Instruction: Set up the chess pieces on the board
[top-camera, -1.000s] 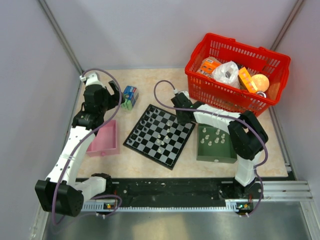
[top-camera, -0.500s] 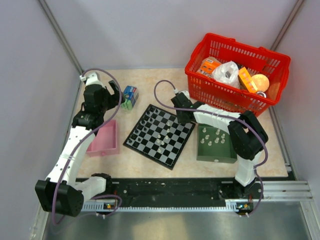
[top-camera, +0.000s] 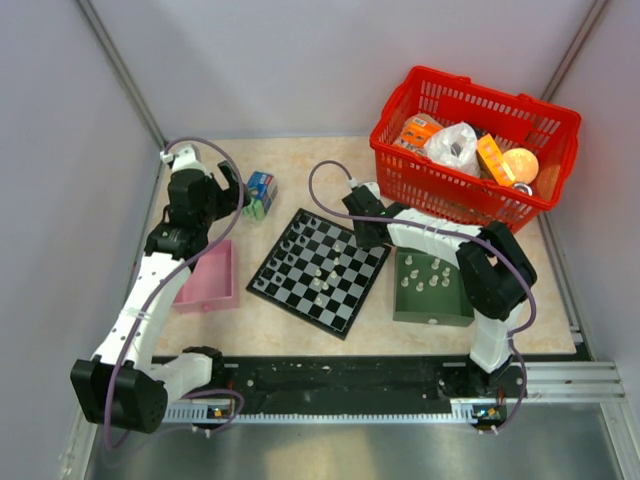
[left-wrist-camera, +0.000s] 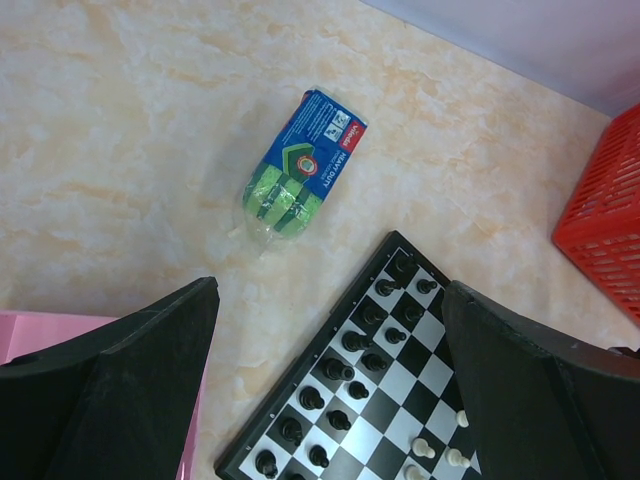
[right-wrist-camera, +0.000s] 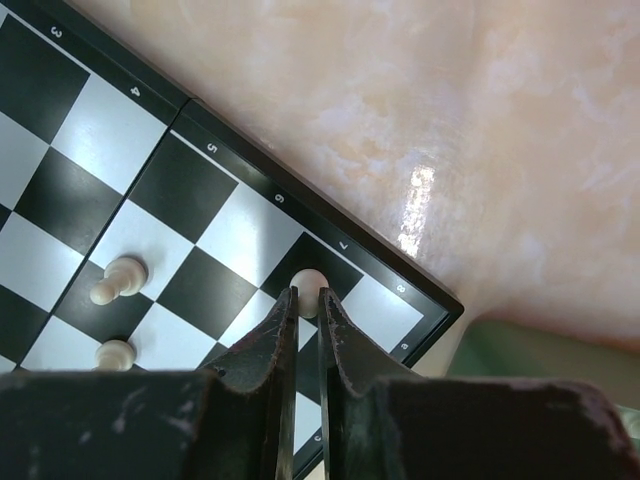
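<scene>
The board (top-camera: 300, 307) lies mid-table, tilted like a diamond. Dark chess pieces (left-wrist-camera: 345, 341) stand in two rows along its left edge. A few pale ones (top-camera: 320, 272) stand mid-board. My right gripper (right-wrist-camera: 307, 301) is shut just above a pale chess piece (right-wrist-camera: 308, 281), low over a black square by the board's far right corner (right-wrist-camera: 430, 322). Two more pale pieces (right-wrist-camera: 118, 279) stand to its left. My left gripper (left-wrist-camera: 330, 335) hangs open and empty above the table left of the board; in the top view it (top-camera: 226, 190) is near the back left.
A green tray (top-camera: 432, 308) right of the board holds several pale pieces (top-camera: 430, 275). A pink tray (top-camera: 207, 279) lies left of it. A blue-green sponge packet (left-wrist-camera: 297, 165) lies behind the board. A red basket (top-camera: 470, 192) of goods stands at the back right.
</scene>
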